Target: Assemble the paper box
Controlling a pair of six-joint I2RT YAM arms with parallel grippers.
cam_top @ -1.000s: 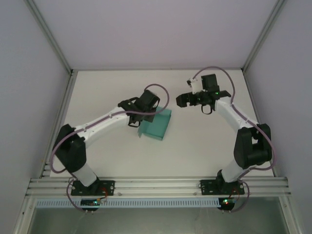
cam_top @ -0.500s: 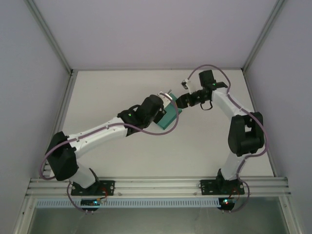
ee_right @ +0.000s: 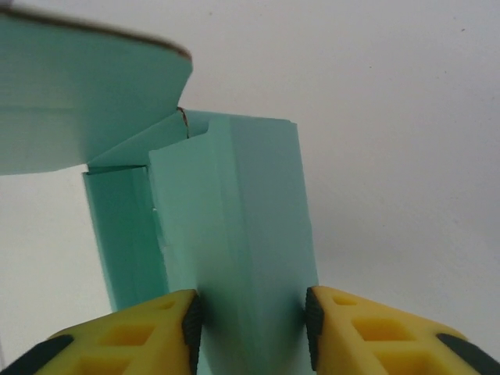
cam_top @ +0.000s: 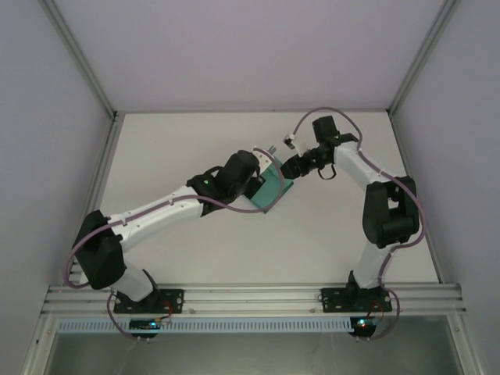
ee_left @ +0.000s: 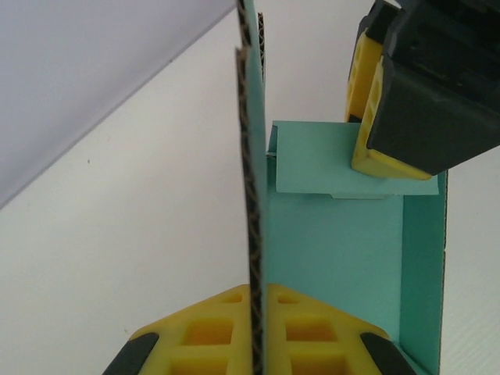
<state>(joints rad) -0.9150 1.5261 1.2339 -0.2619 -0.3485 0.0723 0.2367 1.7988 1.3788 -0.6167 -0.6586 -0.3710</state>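
Observation:
The teal paper box point(cam_top: 271, 190) is half folded and held above the table's middle. My left gripper point(cam_top: 260, 173) is shut on one of its walls; the corrugated edge point(ee_left: 251, 234) runs up between the yellow fingers of that gripper point(ee_left: 262, 293). My right gripper point(cam_top: 292, 166) meets the box from the right. Its pads are on both sides of a folded flap point(ee_right: 234, 211), and the right gripper point(ee_right: 250, 316) is closing on it. One of its yellow fingers point(ee_left: 365, 78) shows in the left wrist view, over the flap point(ee_left: 312, 160). Another flap point(ee_right: 86, 101) hangs overhead.
The white table point(cam_top: 195, 133) lies below both arms, with grey walls at the left, right and back. An aluminium rail point(cam_top: 250, 297) runs along the near edge by the arm bases.
The left arm carried the box up and to the right. The right gripper came in toward the box and its jaws narrowed from wide open around the flap.

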